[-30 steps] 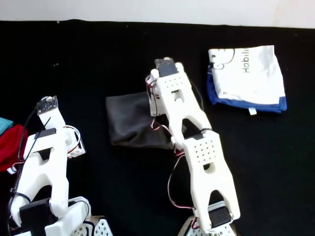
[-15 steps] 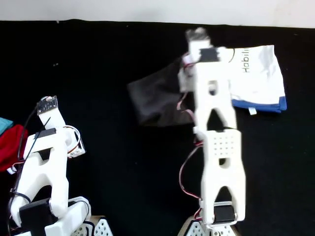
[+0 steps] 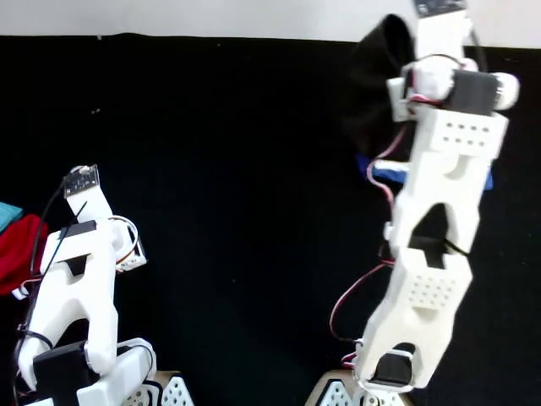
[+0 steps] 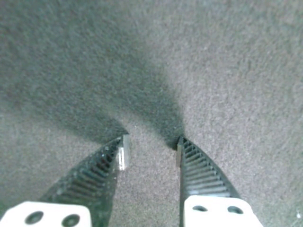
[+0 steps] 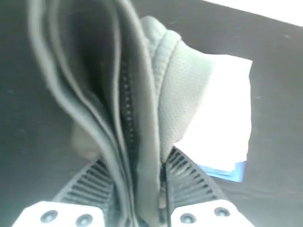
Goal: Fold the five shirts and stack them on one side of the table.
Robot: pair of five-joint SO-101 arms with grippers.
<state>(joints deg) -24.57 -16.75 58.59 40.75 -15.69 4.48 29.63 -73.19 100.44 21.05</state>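
My right gripper (image 5: 137,175) is shut on a folded black shirt (image 5: 109,94), whose layers stand between the fingers. In the high view the black shirt (image 3: 376,85) hangs in the air at the back right, just left of the raised right arm (image 3: 439,169). Below it lies the folded white shirt (image 5: 218,123) on a blue shirt (image 5: 222,171); a strip of the blue shirt (image 3: 385,172) peeks out beside the arm. My left gripper (image 4: 150,144) is open, pointing down at bare black cloth, at the front left (image 3: 82,180).
A red shirt (image 3: 17,249) and a teal one (image 3: 7,213) lie at the table's left edge. The black tablecloth (image 3: 237,169) covers the table. A white wall (image 3: 211,17) runs behind the far edge.
The right arm lifted the black shirt off the table's middle and swung it right and back, above the white and blue stack. The left arm stayed still.
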